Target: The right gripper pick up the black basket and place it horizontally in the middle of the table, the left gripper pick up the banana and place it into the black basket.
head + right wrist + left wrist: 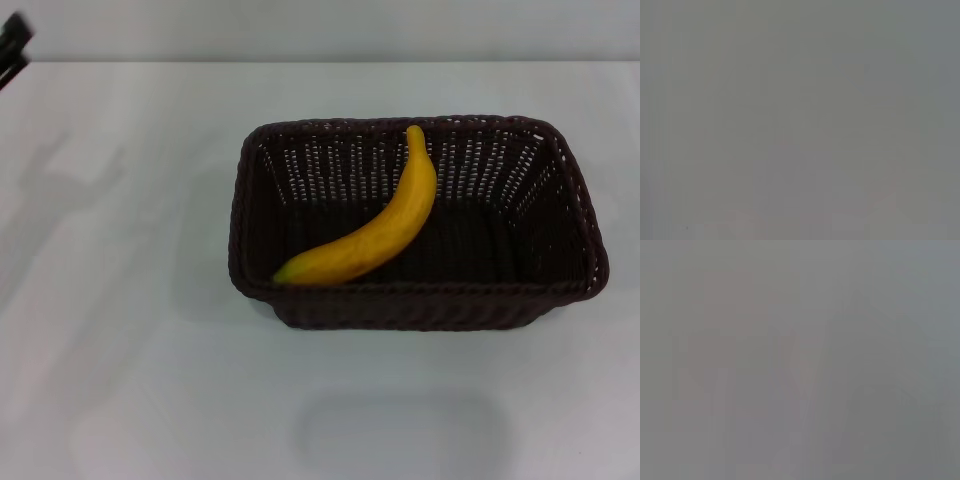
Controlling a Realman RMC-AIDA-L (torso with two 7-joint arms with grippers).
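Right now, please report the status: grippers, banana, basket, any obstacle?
Left gripper pulled back at the table's far left corner, holding nothing. Right gripper out of view. Banana lies inside black basket, tip leaning on the far wall. Nothing in the way.

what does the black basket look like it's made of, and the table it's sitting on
The black basket looks like woven wicker or plastic rattan, very dark brown-black, matte: openwork slatted sides and a braided rim show the weave. The table looks like a smooth white laminate or painted board, faintly glossy, with soft shadows and no grain visible; which one is unclear.
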